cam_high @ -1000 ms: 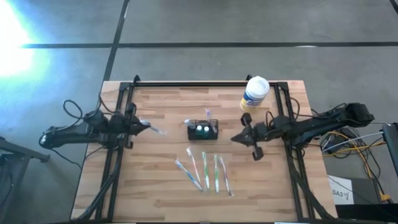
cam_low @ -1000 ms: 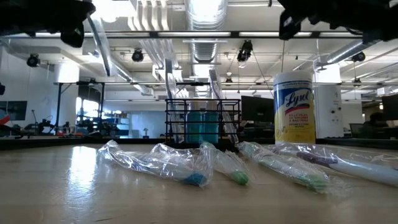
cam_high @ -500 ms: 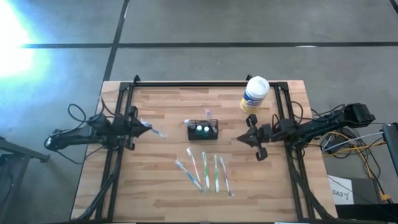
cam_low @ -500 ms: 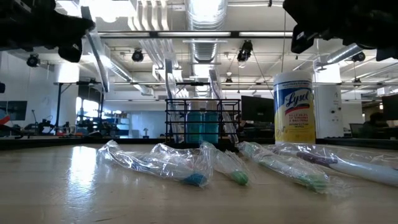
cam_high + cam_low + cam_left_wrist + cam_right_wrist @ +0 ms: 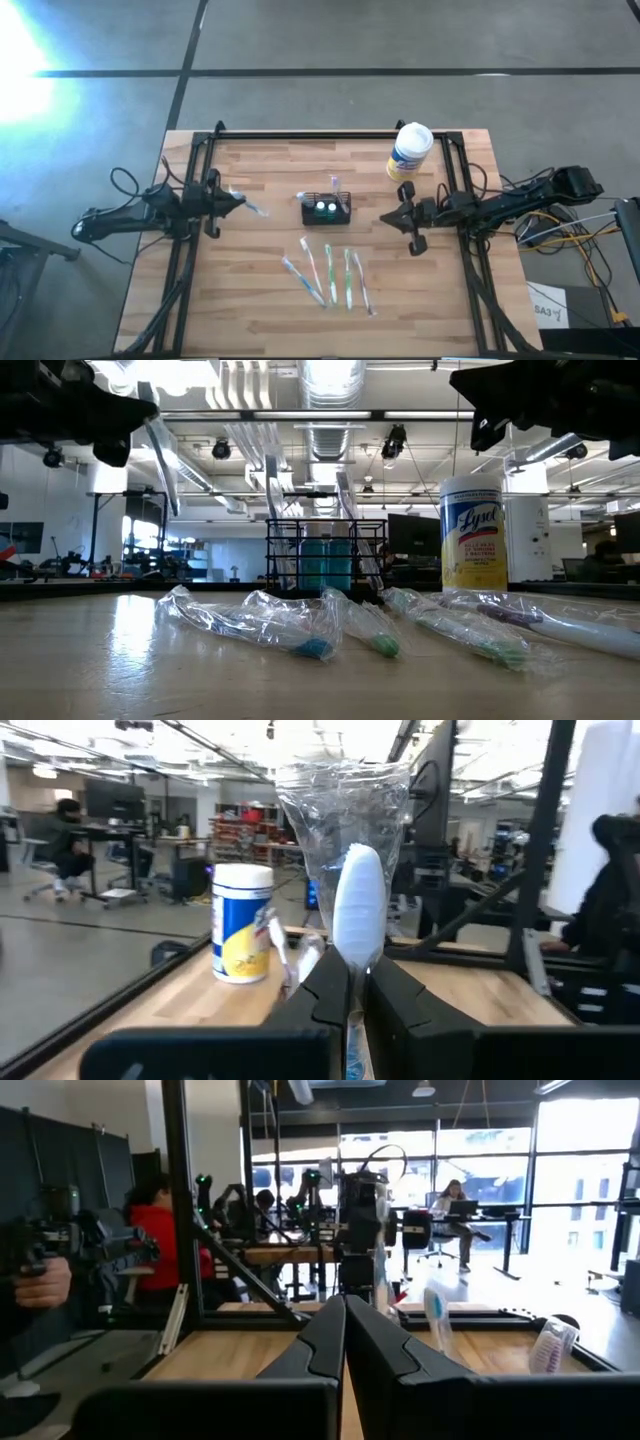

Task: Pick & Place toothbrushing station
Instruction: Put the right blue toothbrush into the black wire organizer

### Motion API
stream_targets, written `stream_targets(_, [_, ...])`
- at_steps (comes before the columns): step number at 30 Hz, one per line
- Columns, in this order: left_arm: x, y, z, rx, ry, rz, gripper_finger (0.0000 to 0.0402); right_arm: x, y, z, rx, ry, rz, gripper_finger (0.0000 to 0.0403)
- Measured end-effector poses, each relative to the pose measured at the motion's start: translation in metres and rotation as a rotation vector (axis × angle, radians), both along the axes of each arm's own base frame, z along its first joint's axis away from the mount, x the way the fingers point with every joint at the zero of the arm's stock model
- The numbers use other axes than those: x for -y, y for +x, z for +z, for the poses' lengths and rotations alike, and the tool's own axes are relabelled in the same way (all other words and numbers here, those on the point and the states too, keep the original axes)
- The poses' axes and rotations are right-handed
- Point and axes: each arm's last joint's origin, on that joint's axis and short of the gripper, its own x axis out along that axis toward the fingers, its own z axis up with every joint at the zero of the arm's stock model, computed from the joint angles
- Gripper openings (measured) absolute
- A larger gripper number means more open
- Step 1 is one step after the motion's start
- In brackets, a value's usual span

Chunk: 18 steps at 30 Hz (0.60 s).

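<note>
**High view: a light wire caddy at table centre, one wrapped brush already held**

High view, read from left to right. The left gripper (image 5: 232,203) hovers above the table's left part, its fingers pinched on a wrapped toothbrush (image 5: 247,208); in the left wrist view the brush head (image 5: 357,910) stands between the closed fingertips inside its clear wrapper. Near the centre of the wooden table (image 5: 250,300) stands the toothbrushing station (image 5: 327,209), a small black wire-mesh caddy, upright, with teal items inside. Just in front of it lie five more wrapped toothbrushes (image 5: 327,277), spread like a fan. Farther right, the right gripper (image 5: 399,216) hangs above the table with its fingers pressed together and holding nothing, as the right wrist view shows. A white-and-yellow tub (image 5: 408,152) stands at the far right corner, well apart from the caddy.

Judged from its open mesh, the caddy is probably light and stiff, and likely to slide or tip when nudged. Its top rim wire or a divider seems the surest hold. The brushes' wrappers look slippery; a grip on the handle through the film seems safest.
</note>
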Motion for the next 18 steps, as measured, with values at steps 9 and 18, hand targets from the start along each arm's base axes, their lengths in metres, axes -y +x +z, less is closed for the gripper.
stream_targets(9, [0.006, 0.013, 0.001, -0.020, 0.036, -0.210, 0.0015, 0.000, 0.000, 0.000, 0.000, 0.002, -0.013, 0.0008])
stream_targets(18, [0.004, 0.041, 0.007, 0.040, 0.069, -0.207, 0.0015, 0.002, 0.000, 0.000, 0.000, 0.015, -0.077, 0.0008])
